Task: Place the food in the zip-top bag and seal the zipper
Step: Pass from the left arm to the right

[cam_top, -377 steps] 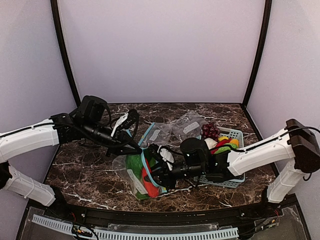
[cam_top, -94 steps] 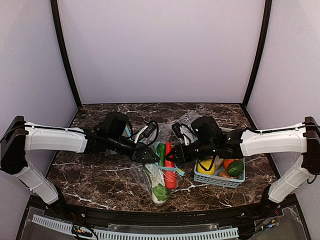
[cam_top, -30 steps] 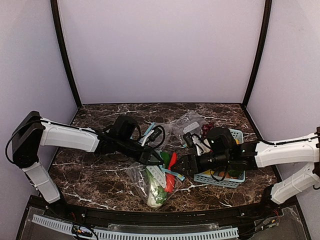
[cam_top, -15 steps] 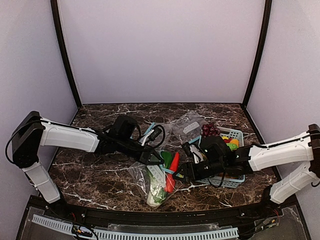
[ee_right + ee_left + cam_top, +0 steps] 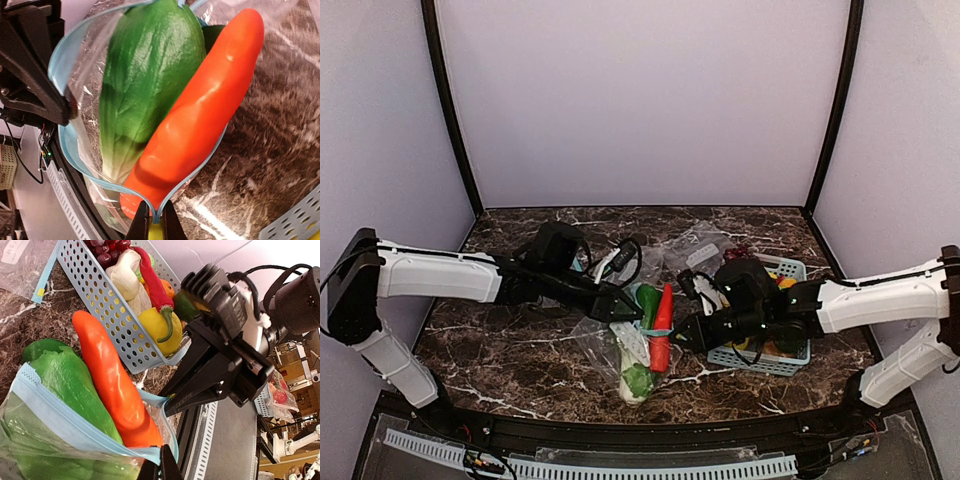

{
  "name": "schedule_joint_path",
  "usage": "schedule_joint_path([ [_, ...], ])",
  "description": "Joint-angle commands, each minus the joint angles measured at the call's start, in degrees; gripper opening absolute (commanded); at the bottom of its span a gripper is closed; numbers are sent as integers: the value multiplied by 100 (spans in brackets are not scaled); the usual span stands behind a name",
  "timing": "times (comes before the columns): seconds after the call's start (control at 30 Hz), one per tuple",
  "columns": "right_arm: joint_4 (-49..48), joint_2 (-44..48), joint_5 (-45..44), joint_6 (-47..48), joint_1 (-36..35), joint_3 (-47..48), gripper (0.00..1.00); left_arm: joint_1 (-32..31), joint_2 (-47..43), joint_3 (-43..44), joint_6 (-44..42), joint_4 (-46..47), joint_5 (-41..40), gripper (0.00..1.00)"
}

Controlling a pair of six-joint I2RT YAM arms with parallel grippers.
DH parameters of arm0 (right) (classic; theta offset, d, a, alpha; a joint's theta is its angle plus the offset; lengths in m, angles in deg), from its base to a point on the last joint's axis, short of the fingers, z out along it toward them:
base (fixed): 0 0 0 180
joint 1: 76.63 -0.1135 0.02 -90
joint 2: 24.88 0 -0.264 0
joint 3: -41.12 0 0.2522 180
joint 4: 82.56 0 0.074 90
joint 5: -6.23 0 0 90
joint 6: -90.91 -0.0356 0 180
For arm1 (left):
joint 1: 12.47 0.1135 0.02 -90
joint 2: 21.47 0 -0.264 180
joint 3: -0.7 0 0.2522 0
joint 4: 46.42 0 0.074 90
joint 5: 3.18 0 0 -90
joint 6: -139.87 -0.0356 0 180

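On the marbled worktop (image 5: 500,350), the left pincer (image 5: 624,313) and right pincer (image 5: 679,335) each pinch the open zipper (image 5: 65,422). Between them the leafy vegetable (image 5: 145,75) and red-orange vegetable (image 5: 200,115) protrude from the zip-top bag (image 5: 600,345); sealing remains.

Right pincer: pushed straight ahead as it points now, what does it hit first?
Likely the orange carrot, lying just past the bag rim that the right pincer pinches; depth is unclear.

red-orange tapered toy vegetable (image 5: 200,115), green leafy toy vegetable (image 5: 145,75) with white stalk, clear plastic bag (image 5: 87,75) with light-blue zipper strip (image 5: 65,422), pale blue perforated basket (image 5: 100,310), dark white-veined marble table (image 5: 500,340)
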Motion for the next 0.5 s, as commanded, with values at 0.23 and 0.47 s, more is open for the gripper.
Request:
schedule_joint_path([
  [0.23,1612,550,-2014,2372,-494,1383,0,7,-1035,75,-830,-485,-1130,1],
  [0.47,1263,188,-2802,2489,-1050,1087,0,5,-749,-444,-627,-33,-1198,2],
])
